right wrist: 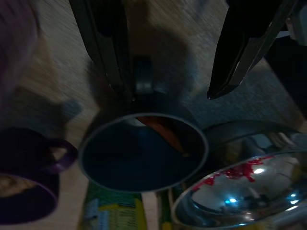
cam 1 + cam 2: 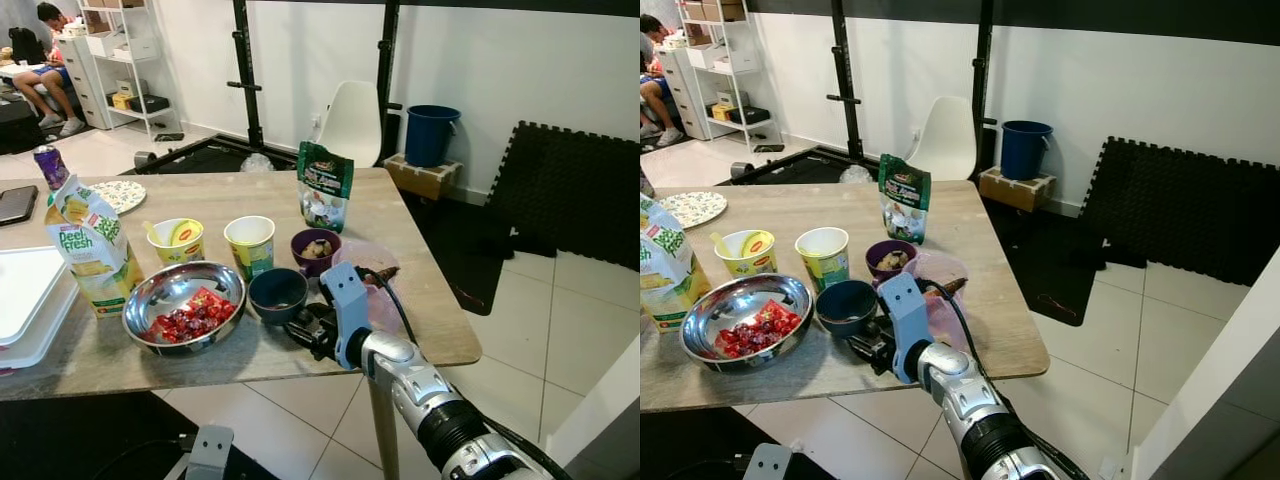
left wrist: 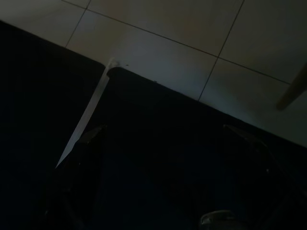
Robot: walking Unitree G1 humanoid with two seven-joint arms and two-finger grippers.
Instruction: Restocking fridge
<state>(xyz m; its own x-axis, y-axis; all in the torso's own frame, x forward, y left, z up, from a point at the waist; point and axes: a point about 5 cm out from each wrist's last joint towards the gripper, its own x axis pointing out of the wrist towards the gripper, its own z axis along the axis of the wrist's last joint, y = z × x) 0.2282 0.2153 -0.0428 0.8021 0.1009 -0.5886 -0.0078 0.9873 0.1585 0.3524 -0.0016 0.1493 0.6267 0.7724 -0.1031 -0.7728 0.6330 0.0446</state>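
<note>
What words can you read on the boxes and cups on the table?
"Deel Fresh" stands on the juice carton.
The green pouch has a label, too small to read.
The two yellow cups carry a red and yellow logo, too blurred to read.
The purple bottle has print, unreadable.

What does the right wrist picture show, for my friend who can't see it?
The right pincer, its two long black fingers apart, hangs just above a dark blue round mug with something orange inside, on a wooden table. Beside the mug sit a purple mug and a shiny steel bowl holding red pieces.
</note>
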